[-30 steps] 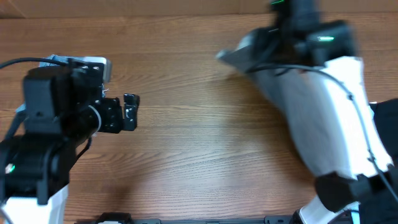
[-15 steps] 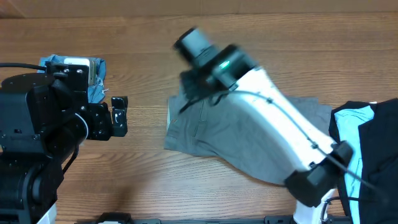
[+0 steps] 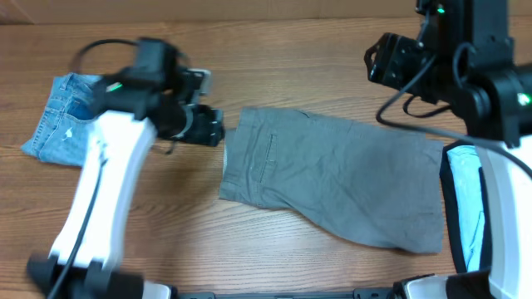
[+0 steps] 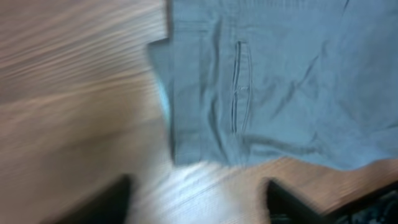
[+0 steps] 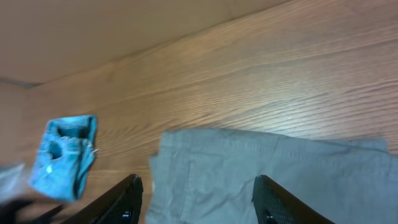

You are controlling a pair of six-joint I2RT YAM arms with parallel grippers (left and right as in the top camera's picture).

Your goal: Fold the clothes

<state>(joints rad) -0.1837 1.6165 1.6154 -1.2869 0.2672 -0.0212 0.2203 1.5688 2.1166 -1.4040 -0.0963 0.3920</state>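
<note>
1. While the grey shorts [image 3: 332,178] lay flat in the middle of the tabletop [image 3: 283,75], the left pincer [image 3: 214,126] hung open just beside their waist end.
2. The right pincer [image 3: 376,62] was open too, holding nothing.
3. Small blue shorts [image 3: 62,124] lay far left.

A wooden table [image 3: 291,249] with warm brown, straight grain runs across every view. Beyond its far edge stands a plain tan backdrop [image 5: 93,25].

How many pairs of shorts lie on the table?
2. The grey shorts lie in the middle; the denim shorts lie at the far left. The clothes pile at the right edge may hide more.
</note>
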